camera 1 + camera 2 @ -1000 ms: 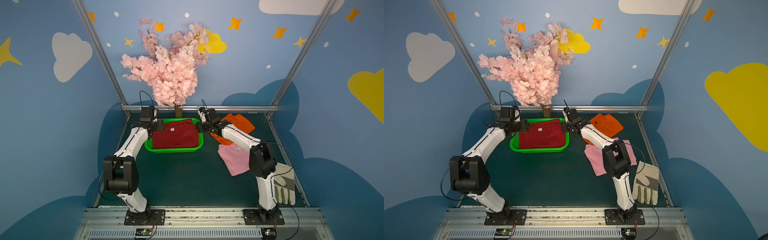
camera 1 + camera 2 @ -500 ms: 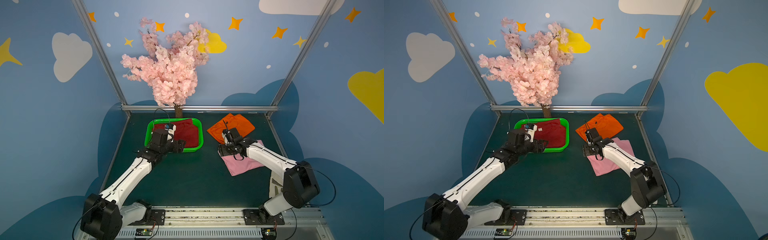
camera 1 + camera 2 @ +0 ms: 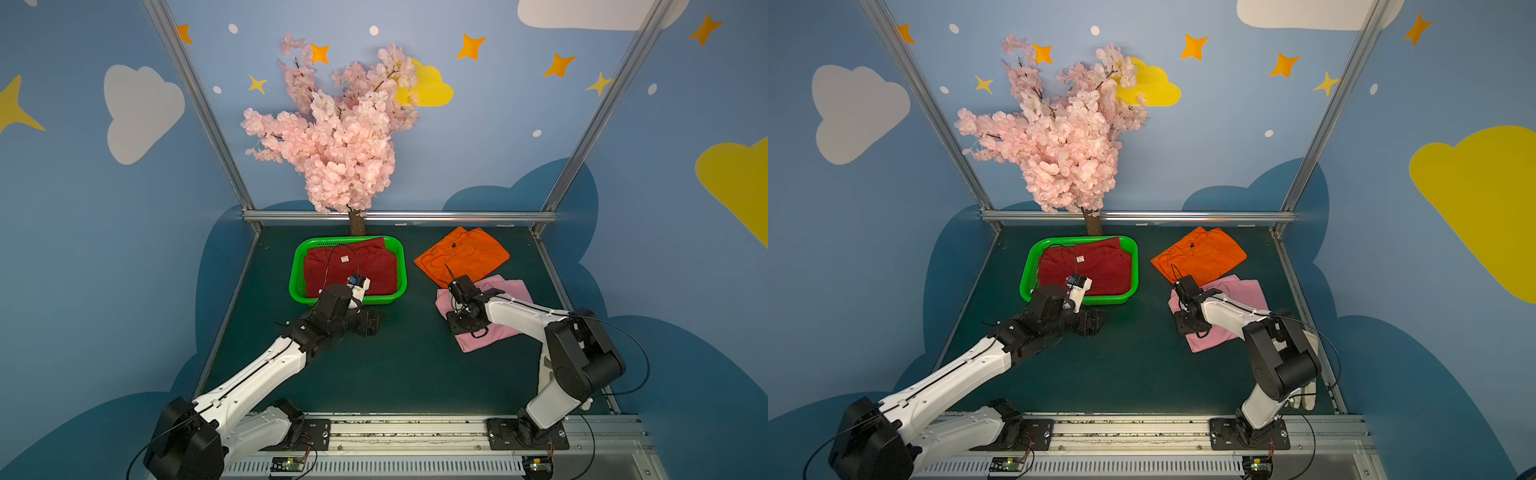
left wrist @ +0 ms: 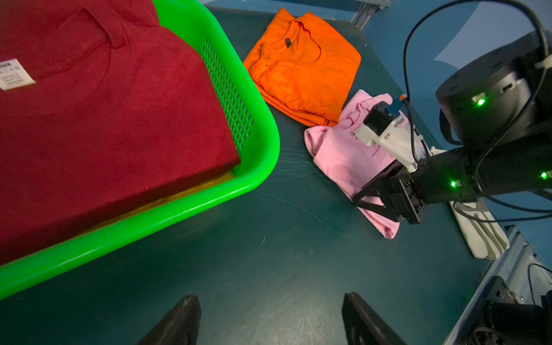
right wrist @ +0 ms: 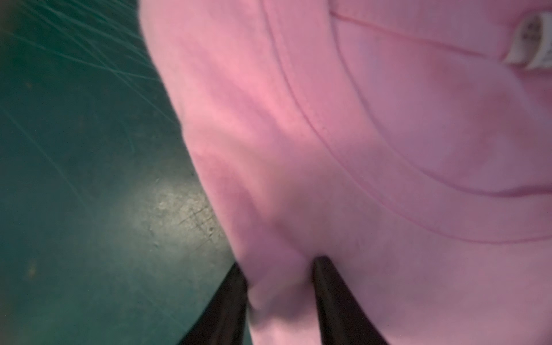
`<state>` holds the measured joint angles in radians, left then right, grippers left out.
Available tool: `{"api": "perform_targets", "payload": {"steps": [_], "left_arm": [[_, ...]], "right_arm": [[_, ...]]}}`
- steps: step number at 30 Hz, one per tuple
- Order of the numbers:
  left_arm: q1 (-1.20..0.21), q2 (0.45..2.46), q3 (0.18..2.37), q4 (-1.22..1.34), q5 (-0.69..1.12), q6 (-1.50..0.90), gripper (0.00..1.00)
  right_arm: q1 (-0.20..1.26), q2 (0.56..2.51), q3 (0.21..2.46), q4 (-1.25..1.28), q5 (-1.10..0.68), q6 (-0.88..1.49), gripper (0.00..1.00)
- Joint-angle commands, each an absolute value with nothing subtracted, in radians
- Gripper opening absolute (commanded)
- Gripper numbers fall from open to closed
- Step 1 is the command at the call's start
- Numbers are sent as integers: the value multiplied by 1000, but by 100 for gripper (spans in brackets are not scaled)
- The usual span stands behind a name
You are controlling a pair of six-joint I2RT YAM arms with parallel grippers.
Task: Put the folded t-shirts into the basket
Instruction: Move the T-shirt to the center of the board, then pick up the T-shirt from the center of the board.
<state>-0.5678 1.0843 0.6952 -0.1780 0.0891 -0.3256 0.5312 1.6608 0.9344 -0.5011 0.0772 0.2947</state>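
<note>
Now the right gripper (image 5: 277, 263) is clamped on the light pink t-shirt (image 3: 509, 291) at 3 o'clock, which touches the bright orange t-shirt (image 3: 461, 253) at 1 o'clock; a work glove (image 4: 484, 236) lies at 4 behind the arm. The left gripper (image 4: 271, 319), jaws apart and empty, hangs just before the basket (image 4: 179, 221) at 11 o'clock, where the dark red t-shirt (image 3: 365, 270) covers a mustard yellow t-shirt (image 4: 221, 179).

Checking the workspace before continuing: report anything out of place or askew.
A white work glove lies at the table's right edge: the only non-shirt item. The pink t-shirt is rumpled and skewed, its corner against the orange t-shirt.
</note>
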Motion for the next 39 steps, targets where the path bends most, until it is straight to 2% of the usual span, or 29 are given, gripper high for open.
{"api": "perform_targets", "payload": {"steps": [1, 4, 10, 13, 17, 22, 27, 30, 32, 35, 39], "left_arm": [[-576, 1065, 661, -180, 89, -350, 79], [-577, 1046, 625, -182, 108, -368, 79], [-577, 981, 520, -197, 102, -429, 80], [-577, 937, 465, -190, 101, -467, 80], [-577, 911, 415, -166, 103, -490, 80], [-593, 1000, 408, -50, 163, -528, 80], [-666, 1140, 453, 54, 107, -522, 80], [-711, 1228, 504, 84, 57, -515, 80], [-734, 1290, 530, 105, 24, -509, 80], [-751, 1377, 565, 147, 3, -507, 80], [-769, 1487, 617, 166, -1, -502, 81]], "right_arm": [[545, 1680, 898, -487, -10, 323, 25], [614, 1644, 864, -468, -40, 367, 18], [879, 1593, 841, -289, -94, 588, 17], [986, 1604, 895, -215, -109, 658, 20], [1009, 1555, 918, -196, -126, 657, 37], [883, 1448, 894, -314, -102, 561, 56], [605, 1329, 834, -402, -87, 479, 63], [439, 1299, 804, -401, -10, 485, 68], [331, 1317, 806, -402, 12, 466, 70], [199, 1400, 837, -406, -84, 399, 73], [153, 1566, 947, -471, -160, 289, 75]]}}
